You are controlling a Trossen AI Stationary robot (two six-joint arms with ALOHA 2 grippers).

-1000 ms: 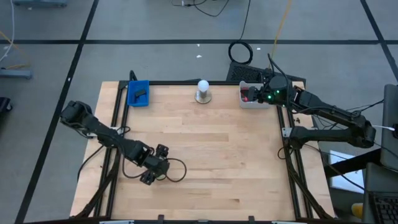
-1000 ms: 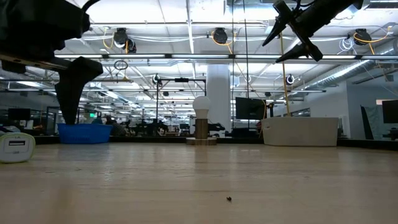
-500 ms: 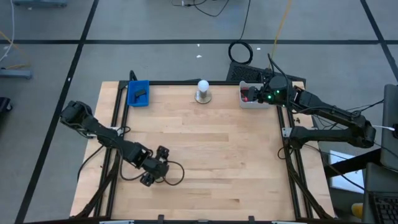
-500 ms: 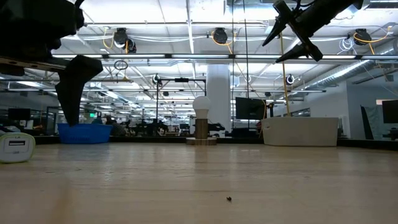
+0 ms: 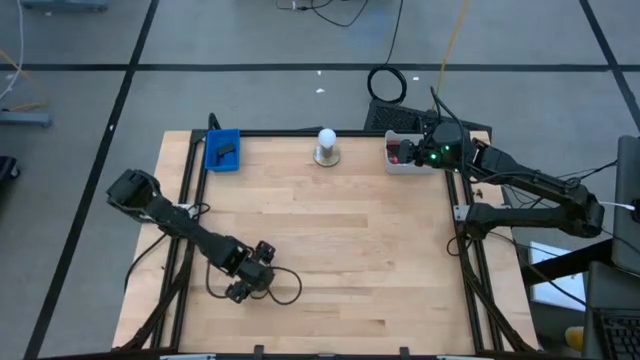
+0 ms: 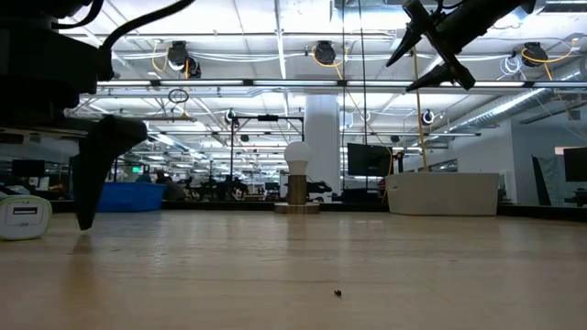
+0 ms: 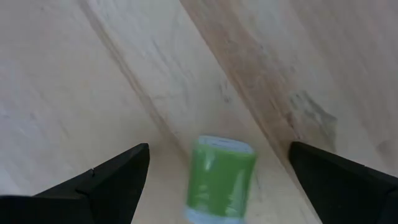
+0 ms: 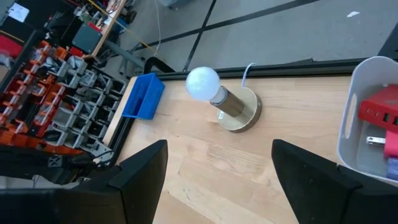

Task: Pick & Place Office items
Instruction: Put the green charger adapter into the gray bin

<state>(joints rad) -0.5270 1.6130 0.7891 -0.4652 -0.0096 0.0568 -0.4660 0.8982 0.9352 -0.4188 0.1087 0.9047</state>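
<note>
**What I count**

Between my left fingers: one green piece (image 7: 220,179). On the table: one blue tray (image 5: 222,150), one white tray (image 5: 404,156) holding two red blocks (image 8: 382,111), and one white bulb lamp (image 5: 326,146).

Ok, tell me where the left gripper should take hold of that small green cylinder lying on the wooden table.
Grip the small green cylinder across its curved sides at mid-length, coming straight down. It lies flat on the wooden table, already between the open left gripper fingers, so probably only a lower-and-close remains.

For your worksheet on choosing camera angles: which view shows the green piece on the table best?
The left wrist view: the green piece lies close up on the wood between the open left gripper's fingers. The high view hides it under that gripper; the low view shows it only end-on, and the right wrist view does not show it.
</note>
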